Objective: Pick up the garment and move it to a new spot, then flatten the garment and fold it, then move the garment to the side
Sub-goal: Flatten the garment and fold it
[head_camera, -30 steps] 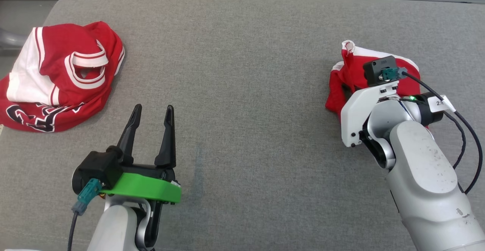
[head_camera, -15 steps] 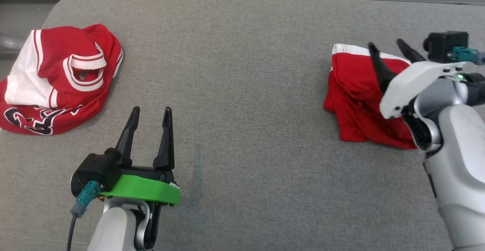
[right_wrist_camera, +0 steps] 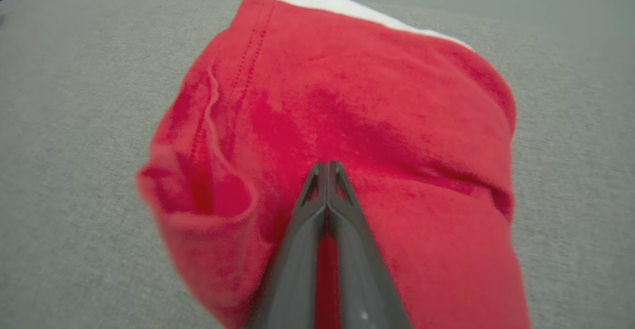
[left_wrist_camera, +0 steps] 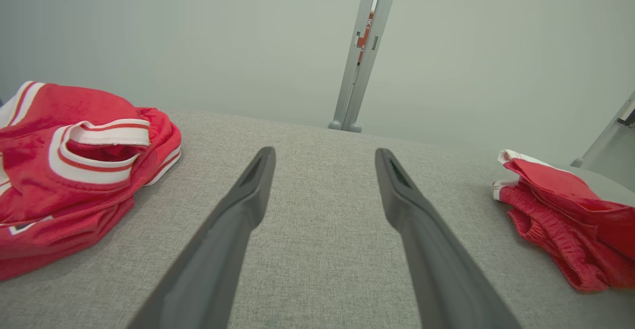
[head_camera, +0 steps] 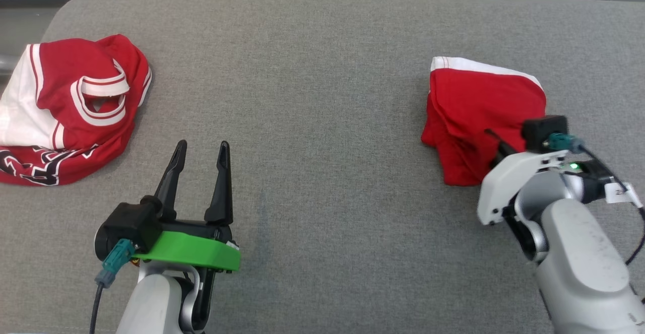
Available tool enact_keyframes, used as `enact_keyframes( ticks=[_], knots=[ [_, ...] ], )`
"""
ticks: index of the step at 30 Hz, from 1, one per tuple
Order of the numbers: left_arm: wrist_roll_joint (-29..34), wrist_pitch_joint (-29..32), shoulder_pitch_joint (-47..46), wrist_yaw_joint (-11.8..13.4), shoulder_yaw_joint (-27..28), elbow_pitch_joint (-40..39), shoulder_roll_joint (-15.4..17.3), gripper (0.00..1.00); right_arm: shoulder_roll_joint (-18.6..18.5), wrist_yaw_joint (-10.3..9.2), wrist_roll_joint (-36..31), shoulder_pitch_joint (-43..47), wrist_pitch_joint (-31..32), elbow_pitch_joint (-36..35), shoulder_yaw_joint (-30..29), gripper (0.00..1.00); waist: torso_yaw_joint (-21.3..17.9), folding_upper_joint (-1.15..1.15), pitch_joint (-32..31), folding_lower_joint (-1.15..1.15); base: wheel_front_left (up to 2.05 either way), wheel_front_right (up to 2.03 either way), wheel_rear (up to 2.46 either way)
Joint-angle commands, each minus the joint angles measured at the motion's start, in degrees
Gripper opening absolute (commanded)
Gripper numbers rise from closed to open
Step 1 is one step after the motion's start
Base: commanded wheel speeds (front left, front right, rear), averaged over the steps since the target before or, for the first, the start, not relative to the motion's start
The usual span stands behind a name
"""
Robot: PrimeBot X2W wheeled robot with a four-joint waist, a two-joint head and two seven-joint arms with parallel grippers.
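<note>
My left gripper [head_camera: 200, 147] hangs over the grey fabric counter [head_camera: 322, 97], jaws apart. My right gripper [head_camera: 493, 137] touches the folded red garment with white band [head_camera: 478, 97]. A crumpled red-and-white jersey [head_camera: 65, 107] lies far left.

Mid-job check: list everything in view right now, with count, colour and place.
jersey: 1, red and white with black lettering, crumpled at the table's left
folded garment: 1, red with white trim, on the table's right
table: 1, grey cloth top, under both garments
post: 1, grey metal, behind the table's far edge
left gripper: 1, dark fingers open, green collar, over bare table at the near left
right gripper: 1, dark fingers shut, over the folded garment's near part; whether they pinch cloth cannot be told
</note>
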Motion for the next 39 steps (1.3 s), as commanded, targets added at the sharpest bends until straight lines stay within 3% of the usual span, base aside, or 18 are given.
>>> enact_keyframes(
  ticks=[1,9,14,15,16,17,25,31,39],
  knots=[
    [0.1,0.0,-0.8,-0.2,0.1,0.0,0.1,1.00,1.0,-0.09,0.7,0.5,-0.9,0.8,2.6,0.00,-0.1,0.00,0.0,0.00,0.00,0.00,0.00],
    [-0.1,0.0,-0.8,-0.4,-0.3,0.9,0.1,1.00,4.5,-0.09,4.3,0.8,-3.8,5.0,14.9,0.00,0.3,0.00,-1.1,0.00,0.00,0.00,0.00],
    [-0.4,0.0,0.2,-0.4,-0.1,1.4,0.1,1.00,4.9,-0.09,7.7,1.7,-9.4,2.9,15.8,0.00,0.2,0.00,-2.6,0.00,0.00,0.00,0.00],
    [-0.4,0.0,0.5,-0.4,0.1,1.5,0.1,1.00,4.7,-0.09,8.1,2.0,-11.1,1.9,15.3,0.33,0.1,0.00,-3.1,0.00,0.00,0.00,0.00],
    [-0.4,0.0,0.7,-0.4,0.3,1.6,0.1,1.00,4.4,-0.09,8.3,2.3,-12.6,1.1,14.8,0.88,-0.1,0.00,-3.5,0.00,0.00,0.00,0.00],
    [-0.4,0.0,0.8,-0.2,0.7,1.8,0.1,1.00,4.3,-0.09,8.4,2.8,-14.6,0.0,13.7,1.00,-0.3,0.00,-4.1,0.00,0.00,0.00,0.00],
    [0.7,0.0,2.2,0.4,2.8,3.1,0.1,1.00,3.2,-0.09,5.4,8.1,-23.1,-6.1,4.2,1.00,-2.7,0.00,-8.3,0.00,0.00,0.00,0.00],
    [1.7,0.0,3.1,0.1,3.6,4.4,0.1,1.00,3.4,-0.09,3.7,12.2,-24.4,-7.8,-4.5,1.00,-4.3,0.00,-10.7,0.00,0.00,0.00,0.00],
    [3.4,0.0,3.8,-0.3,5.0,7.2,0.1,1.00,1.9,-0.09,3.2,14.5,-24.7,-4.9,-8.0,1.00,-6.7,0.00,-12.6,0.00,0.00,0.00,0.00]
  ],
)
